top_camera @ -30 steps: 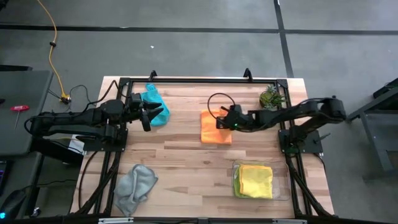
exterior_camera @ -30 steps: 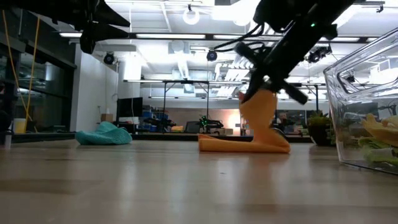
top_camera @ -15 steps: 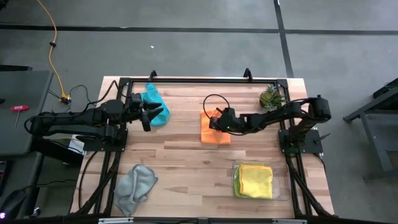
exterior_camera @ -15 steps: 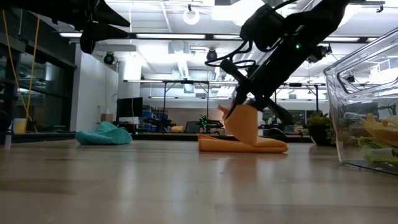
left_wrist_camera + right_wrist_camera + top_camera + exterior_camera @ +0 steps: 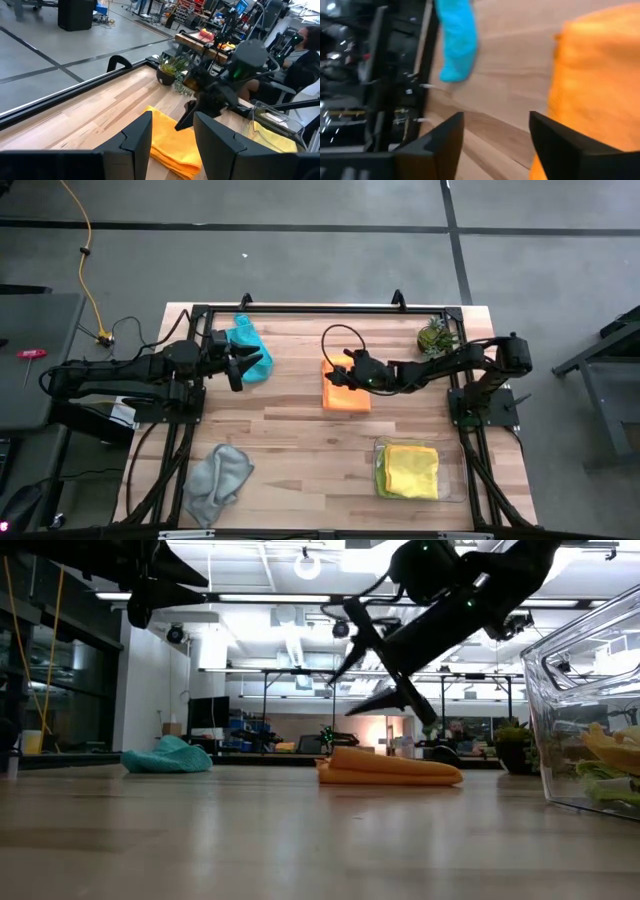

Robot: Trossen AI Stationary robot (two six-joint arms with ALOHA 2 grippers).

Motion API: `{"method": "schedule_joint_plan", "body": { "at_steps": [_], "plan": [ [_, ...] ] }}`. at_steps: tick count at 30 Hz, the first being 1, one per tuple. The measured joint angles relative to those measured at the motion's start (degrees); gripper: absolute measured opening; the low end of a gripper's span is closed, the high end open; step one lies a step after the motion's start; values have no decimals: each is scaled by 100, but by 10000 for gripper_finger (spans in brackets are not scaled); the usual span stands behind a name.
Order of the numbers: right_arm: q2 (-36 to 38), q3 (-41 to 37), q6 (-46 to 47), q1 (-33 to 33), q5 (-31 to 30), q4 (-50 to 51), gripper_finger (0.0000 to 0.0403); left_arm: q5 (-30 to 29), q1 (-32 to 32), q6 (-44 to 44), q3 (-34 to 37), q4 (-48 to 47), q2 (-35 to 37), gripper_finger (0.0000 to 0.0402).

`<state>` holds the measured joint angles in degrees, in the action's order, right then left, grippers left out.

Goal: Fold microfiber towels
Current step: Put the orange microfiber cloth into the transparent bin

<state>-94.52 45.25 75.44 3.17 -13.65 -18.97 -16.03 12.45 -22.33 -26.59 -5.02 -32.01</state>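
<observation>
The orange towel lies folded flat on the table's middle. My right gripper hangs open just above the towel's left part, with nothing between its fingers. The teal towel lies crumpled at the far left. Beside it, high over the table, my left gripper waits open and empty. A grey towel lies bunched at the near left. A yellow towel rests on a lime green one in the tray.
The clear plastic tray stands at the near right, its wall close in the low view. A small potted plant stands at the far right. Bare wood lies between the towels. A black frame rims the table.
My right gripper has carried the orange towel's raised part toward the table's left edge, laid it over the part on the table, opened and let go. The towel, which stood up at one end, now lies flat and folded over.
</observation>
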Motion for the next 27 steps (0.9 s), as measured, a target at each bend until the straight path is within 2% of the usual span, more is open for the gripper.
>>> {"method": "schedule_joint_plan", "body": {
  "at_steps": [3,5,8,10,12,14,22,27],
  "plan": [
    [179,0,-415,110,125,-47,240,0,0,-2,0,0,2,133],
    [437,4,-526,191,168,373,244,0,0,0,0,0,0,133],
    [913,7,-653,285,67,1721,243,-3,0,-1,0,-1,0,133],
    [1165,82,-606,295,-88,2993,242,-12,0,-2,0,2,2,133],
    [1213,200,-494,296,-140,4076,241,-22,0,-2,0,2,0,133],
    [1164,205,-488,296,-69,4695,241,-22,0,-2,0,2,2,133],
    [343,155,-48,296,251,4421,240,-25,0,-2,0,-31,1,133],
    [-122,157,27,258,545,3792,240,-24,0,-2,0,-35,0,133]
  ]
}}
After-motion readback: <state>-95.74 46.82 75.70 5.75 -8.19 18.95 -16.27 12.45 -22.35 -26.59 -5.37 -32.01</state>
